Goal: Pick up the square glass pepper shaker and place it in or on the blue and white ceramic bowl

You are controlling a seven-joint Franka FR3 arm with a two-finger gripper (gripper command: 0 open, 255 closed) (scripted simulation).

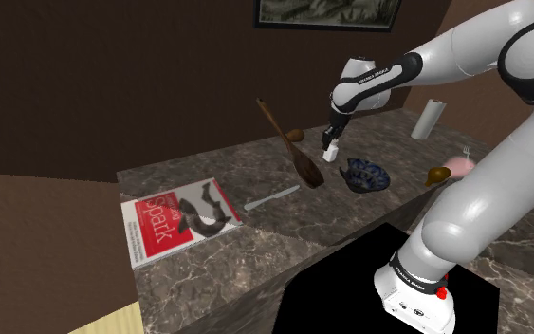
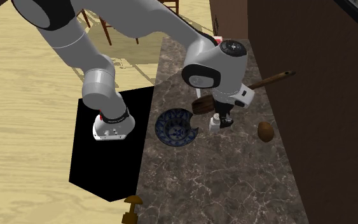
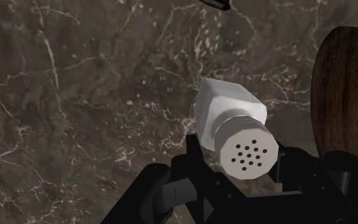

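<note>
1. Carrying is the step in hand, as I read it: the gripper (image 3: 240,162) clasps the shaker (image 3: 225,111) between both fingers, just below the perforated cap, with the body pointing down at the counter (image 3: 75,95).
2. Your shaker hangs just beside the head of the spoon (image 1: 293,147) and near the bowl (image 2: 171,130), on the bowl's wall side. It looks slightly off the counter, though I cannot tell for certain that the base is clear.
3. Raise it first, until the base would plainly pass over the bowl's rim. Go sideways only after that.
4. Draw away from the spoon as you go. It leans toward the wall with its head close by, and a brush could knock it over.
5. Keep the travel slow. The hold sits high on a smooth-looking body, so a jerk may let it slip or tilt.
6. Stop over the bowl's middle, lower until the base is close to the inside, then open the fingers.
7. Your arm climbs from the stand (image 1: 416,285) to a high elbow. The forearm reaches out over the counter, and the wrist is bent so the hand points almost straight down.
</note>
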